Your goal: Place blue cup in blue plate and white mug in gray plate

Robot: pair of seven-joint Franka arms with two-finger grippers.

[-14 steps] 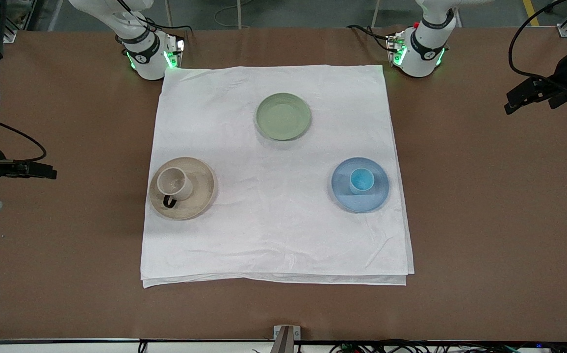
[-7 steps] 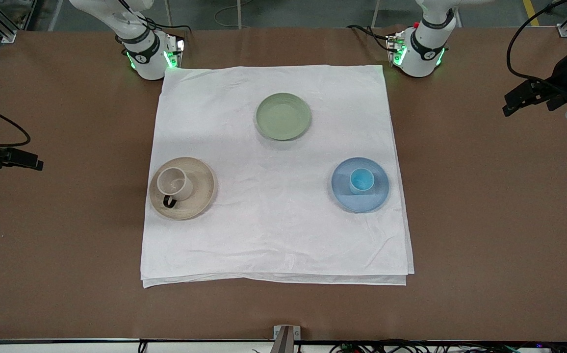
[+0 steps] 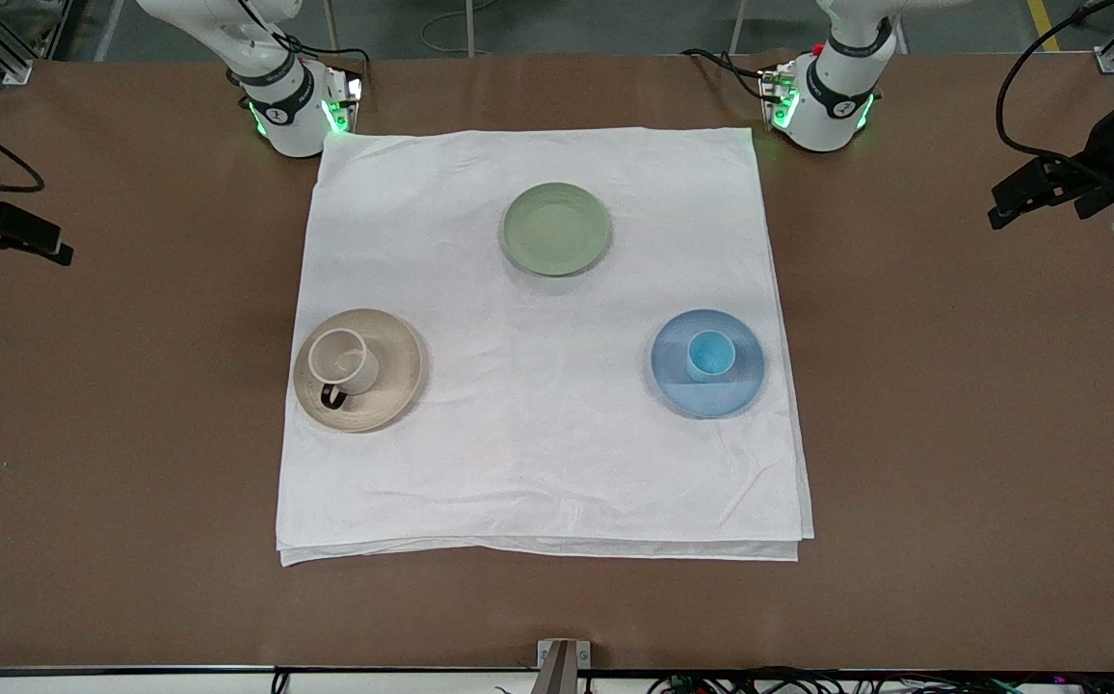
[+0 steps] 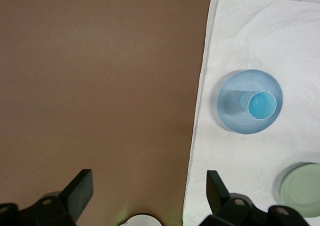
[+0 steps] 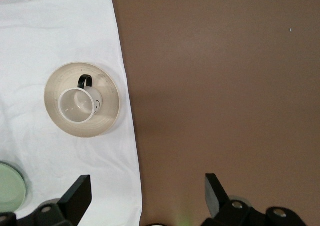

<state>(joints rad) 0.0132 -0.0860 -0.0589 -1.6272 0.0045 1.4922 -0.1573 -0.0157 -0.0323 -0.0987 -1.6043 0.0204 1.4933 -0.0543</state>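
Note:
The blue cup (image 3: 710, 355) stands upright in the blue plate (image 3: 711, 399) on the white cloth; both show in the left wrist view, cup (image 4: 261, 105) and plate (image 4: 229, 117). The white mug (image 3: 340, 360) stands upright on the gray plate (image 3: 395, 359), its black handle toward the front camera; the right wrist view shows mug (image 5: 77, 105) and plate (image 5: 109, 115). My left gripper (image 3: 1002, 206) (image 4: 149, 188) is open and empty, high over bare table at the left arm's end. My right gripper (image 3: 58, 249) (image 5: 148, 191) is open and empty, over bare table at the right arm's end.
A sage-green plate (image 3: 556, 229) lies empty on the white cloth (image 3: 538, 463), nearer the robots' bases than the other plates. Brown table (image 3: 952, 434) surrounds the cloth. A camera mount (image 3: 562, 665) sits at the table's front edge.
My right gripper has pulled farther away from the gray plate, toward the bases' side of the table. The left gripper has barely moved. Cup, mug and plates stay put.

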